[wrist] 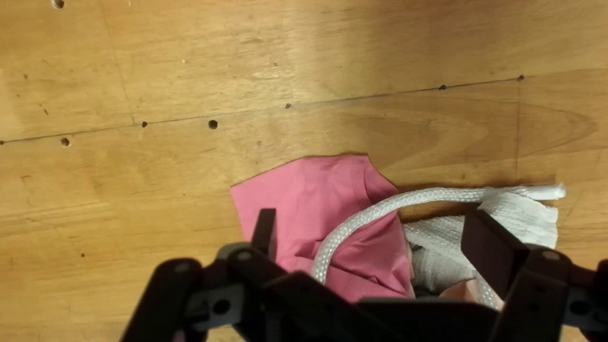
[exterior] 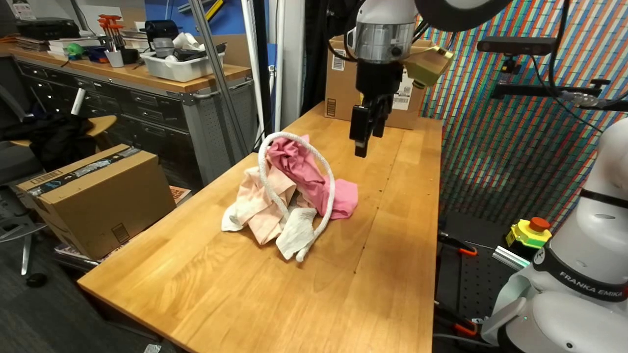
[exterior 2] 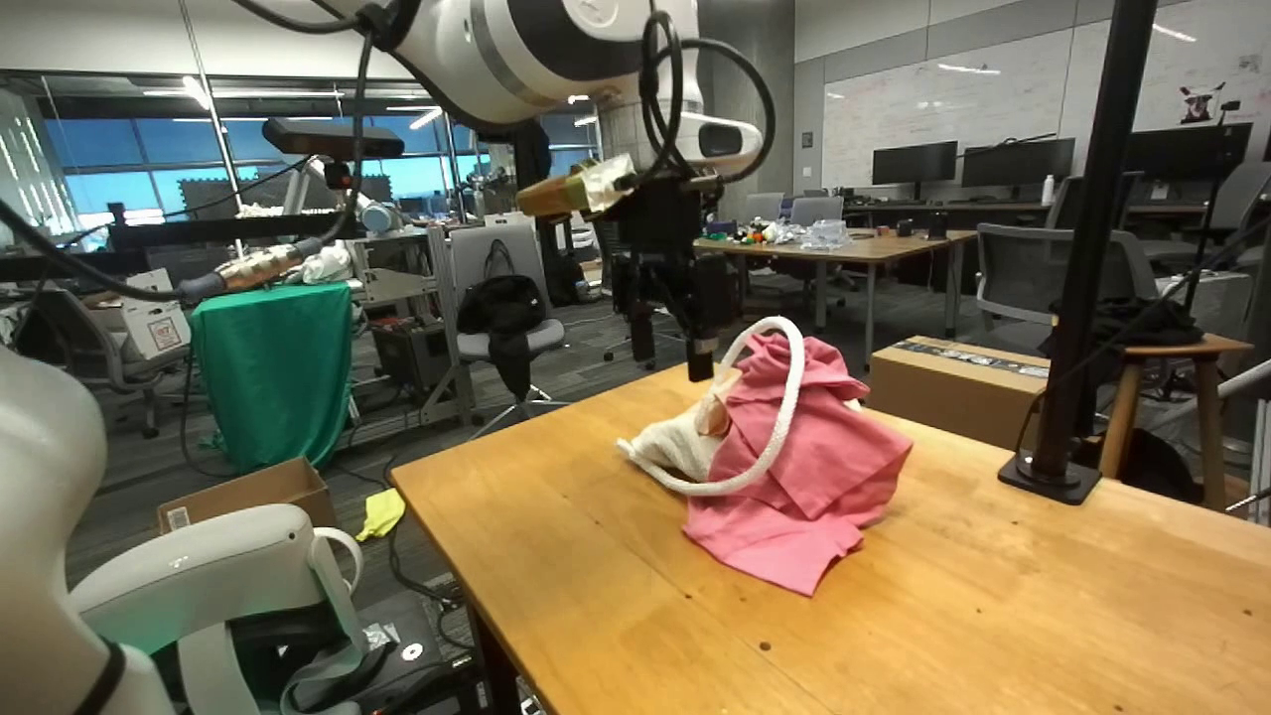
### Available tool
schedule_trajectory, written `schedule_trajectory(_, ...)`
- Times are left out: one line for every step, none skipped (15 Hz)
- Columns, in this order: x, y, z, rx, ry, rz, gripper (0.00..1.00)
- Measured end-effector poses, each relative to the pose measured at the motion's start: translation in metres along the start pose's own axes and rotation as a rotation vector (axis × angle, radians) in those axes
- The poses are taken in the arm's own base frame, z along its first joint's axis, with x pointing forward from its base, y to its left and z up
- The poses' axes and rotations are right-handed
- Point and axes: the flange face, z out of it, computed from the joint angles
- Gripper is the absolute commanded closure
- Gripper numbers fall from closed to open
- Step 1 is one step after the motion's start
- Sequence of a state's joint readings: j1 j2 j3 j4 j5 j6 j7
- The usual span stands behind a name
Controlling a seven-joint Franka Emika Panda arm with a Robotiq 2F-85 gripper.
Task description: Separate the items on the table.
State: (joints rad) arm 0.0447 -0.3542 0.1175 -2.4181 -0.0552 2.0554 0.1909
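On the counter (exterior: 274, 304), toward the long edge opposite the arm's base, the cloths lie crumpled together in one heap, touching and overlapping. The pink cloth (exterior 2: 804, 487) is bunched high on one side, with a flap of it spread out over the wood. Against it rests the peach cloth (exterior: 265, 211), loosely folded, and beside that the cream-white cloth (exterior: 298, 233) reaches out with one end past the others. More white fabric shows at the edge of the peach cloth away from the pink; whether it belongs to the same piece I cannot tell. A thick white cord (exterior: 331, 193) arches up over the heap in a tall loop, one end coming out just beside the cream-white cloth. In the wrist view a small dark patch shows down between the cloths, too hidden to name. The fingers (wrist: 263, 232) stand wide apart, and through the gap the wrist view shows pink cloth, cord and some of the cream-white. In both exterior views they point downward, raised off the counter, near the heap but apart from it. The white arm (exterior 2: 536, 50) hangs over them. In an exterior view a cardboard box (exterior: 339, 90) stands at the end of the counter; in an exterior view a black post (exterior 2: 1090, 248) rises from a base plate by the edge.
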Motion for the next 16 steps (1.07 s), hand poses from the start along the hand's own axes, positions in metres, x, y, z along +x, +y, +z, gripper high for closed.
schedule_trajectory(0.006,0.002,0.009,0.003,-0.001,-0.011,0.0)
schedule_trajectory(0.011,0.003,0.018,0.009,-0.001,-0.021,0.0)
schedule_trajectory(0.017,0.004,0.027,0.013,-0.002,-0.03,0.0)
schedule_trajectory(0.022,0.004,0.036,0.018,-0.003,-0.038,0.0)
schedule_trajectory(0.027,0.005,0.044,0.021,-0.005,-0.045,0.0)
schedule_trajectory(0.031,0.005,0.051,0.025,-0.007,-0.05,0.0)
schedule_trajectory(0.036,0.005,0.056,0.026,-0.008,-0.055,0.0)
schedule_trajectory(0.042,0.005,0.061,0.026,-0.008,-0.059,0.0)
schedule_trajectory(0.047,0.005,0.064,0.022,-0.004,-0.063,0.0)
schedule_trajectory(0.053,0.005,0.066,0.017,0.0,-0.068,0.0)
schedule_trajectory(0.059,0.006,0.068,0.006,0.008,-0.074,0.0)
schedule_trajectory(0.064,0.007,0.07,-0.005,0.017,-0.081,0.0)
schedule_trajectory(0.07,0.008,0.072,-0.018,0.026,-0.087,0.0)
schedule_trajectory(0.076,0.01,0.075,-0.03,0.031,-0.089,0.0)
schedule_trajectory(0.082,0.012,0.077,-0.04,0.037,-0.09,0.0)
schedule_trajectory(0.087,0.015,0.081,-0.046,0.037,-0.087,0.0)
